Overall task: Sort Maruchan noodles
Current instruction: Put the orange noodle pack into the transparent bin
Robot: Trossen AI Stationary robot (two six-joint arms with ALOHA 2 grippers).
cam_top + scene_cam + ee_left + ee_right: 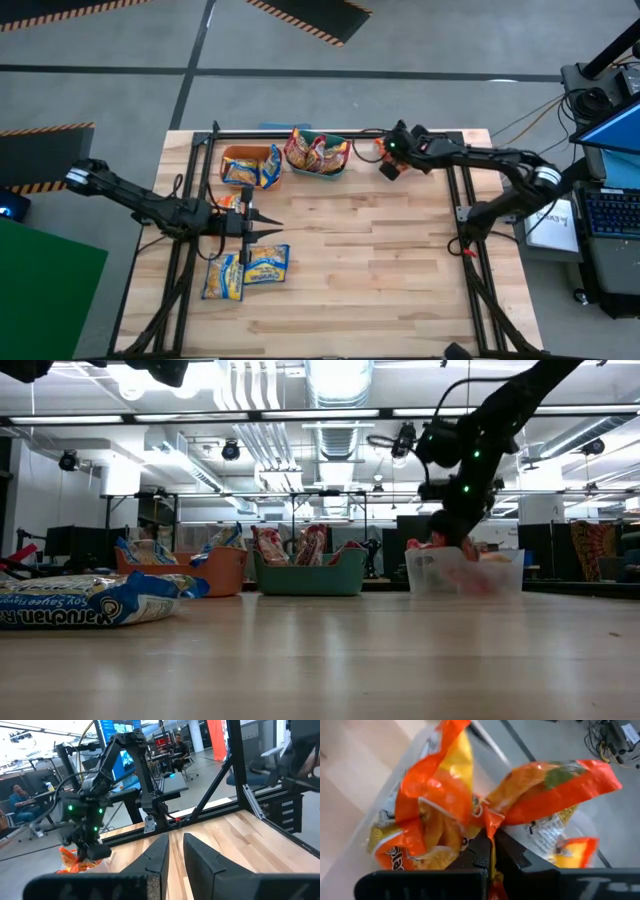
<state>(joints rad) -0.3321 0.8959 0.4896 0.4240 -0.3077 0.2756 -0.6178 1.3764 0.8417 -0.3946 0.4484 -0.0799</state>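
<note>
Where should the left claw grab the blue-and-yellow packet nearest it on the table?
Take the blue-and-yellow packet by its crimped end seam nearest the left claw, coming straight down. It lies flat, so only a thin edge fits between the fingers; the neighbouring packet crowds one side.

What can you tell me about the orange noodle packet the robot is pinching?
The orange noodle packet is shiny, crinkly plastic, orange-red with yellow and a bit of green. The right gripper is shut on its thin edge, so it crumples and folds where it is pinched. It hangs at the clear bin at the table's far right, where at least one more orange packet lies beside it.
</note>
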